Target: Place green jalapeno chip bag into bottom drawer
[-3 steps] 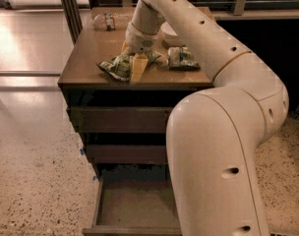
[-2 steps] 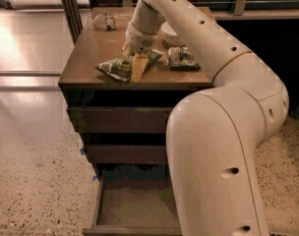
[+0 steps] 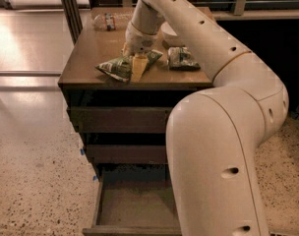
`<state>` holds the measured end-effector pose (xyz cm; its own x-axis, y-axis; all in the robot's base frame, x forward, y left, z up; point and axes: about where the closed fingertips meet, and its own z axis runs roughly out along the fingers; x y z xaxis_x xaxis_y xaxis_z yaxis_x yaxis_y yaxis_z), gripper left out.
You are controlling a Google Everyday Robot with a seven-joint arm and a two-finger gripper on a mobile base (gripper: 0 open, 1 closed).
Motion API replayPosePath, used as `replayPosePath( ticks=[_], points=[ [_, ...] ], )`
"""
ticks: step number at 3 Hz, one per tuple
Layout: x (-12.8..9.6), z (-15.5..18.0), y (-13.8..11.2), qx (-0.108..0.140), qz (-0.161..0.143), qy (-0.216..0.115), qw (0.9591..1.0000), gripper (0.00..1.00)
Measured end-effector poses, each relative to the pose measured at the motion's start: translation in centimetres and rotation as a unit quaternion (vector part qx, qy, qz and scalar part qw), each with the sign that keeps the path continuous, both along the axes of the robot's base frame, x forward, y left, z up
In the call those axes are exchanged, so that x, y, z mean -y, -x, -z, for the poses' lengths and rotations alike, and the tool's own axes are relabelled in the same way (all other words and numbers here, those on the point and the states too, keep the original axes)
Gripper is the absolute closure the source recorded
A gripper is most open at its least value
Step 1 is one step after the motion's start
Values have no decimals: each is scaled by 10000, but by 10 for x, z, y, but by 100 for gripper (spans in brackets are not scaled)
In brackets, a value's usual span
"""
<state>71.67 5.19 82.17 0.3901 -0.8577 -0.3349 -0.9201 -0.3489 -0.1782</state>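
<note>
The green jalapeno chip bag (image 3: pixel 115 67) lies crumpled on the brown cabinet top (image 3: pixel 90 53), near its front edge. My gripper (image 3: pixel 137 67) is down on the bag's right part, at the end of the white arm that reaches in from the lower right. The bottom drawer (image 3: pixel 132 205) is pulled open below, and the part of its inside that shows is bare. My arm's big forearm covers the drawer's right side. The two upper drawers (image 3: pixel 120 119) are closed.
A second green snack bag (image 3: pixel 181 58) lies right of the gripper. A white bowl (image 3: pixel 168 32) sits behind it, partly hidden by the arm. A small bottle (image 3: pixel 106 21) lies at the back left. Speckled floor (image 3: pixel 36 171) spreads to the left of the cabinet.
</note>
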Motion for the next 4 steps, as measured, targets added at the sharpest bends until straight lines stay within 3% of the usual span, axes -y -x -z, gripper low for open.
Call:
replayPosePath(
  ticks=[1,2,3,4],
  points=[
    [0,-4,0,1,3,0,10000,100],
    [15,-35,12,301,445,-3,9986,100],
    [38,-83,54,640,1071,168,9920,100],
    [56,-114,114,825,1578,391,9832,100]
  ],
)
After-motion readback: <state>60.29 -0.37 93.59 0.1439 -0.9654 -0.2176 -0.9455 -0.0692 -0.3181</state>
